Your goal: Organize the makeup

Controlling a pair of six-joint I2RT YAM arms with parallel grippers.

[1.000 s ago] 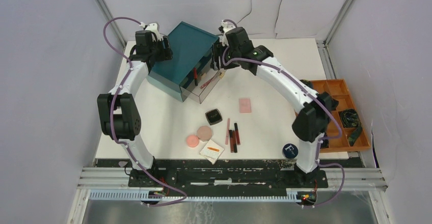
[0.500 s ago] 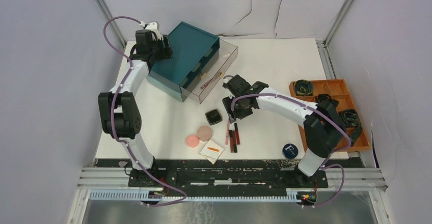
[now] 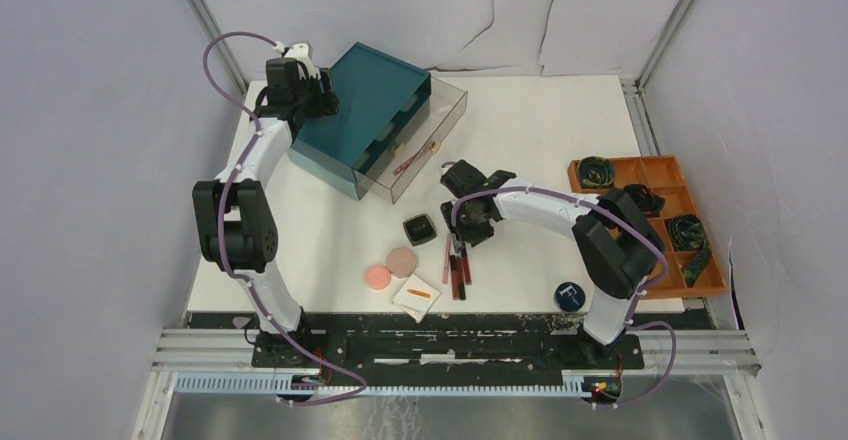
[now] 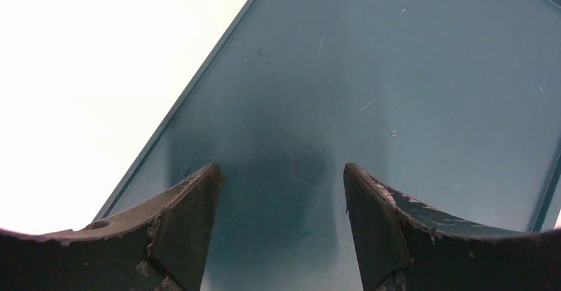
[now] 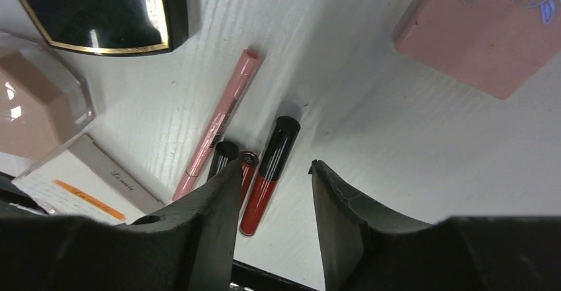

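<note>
Right wrist view's top edge crops black compact and pink square.

Top view looks down; close right wrist shares the sticks.

The right gripper has left the clear plastic drawer of the teal box and swung toward the near side, over the thin red and pink sticks; the pink square compact is now hidden from above; the dark rolled bundle in the orange tray is uncovered.

teal box (drawer out) sits left of tray.
</note>
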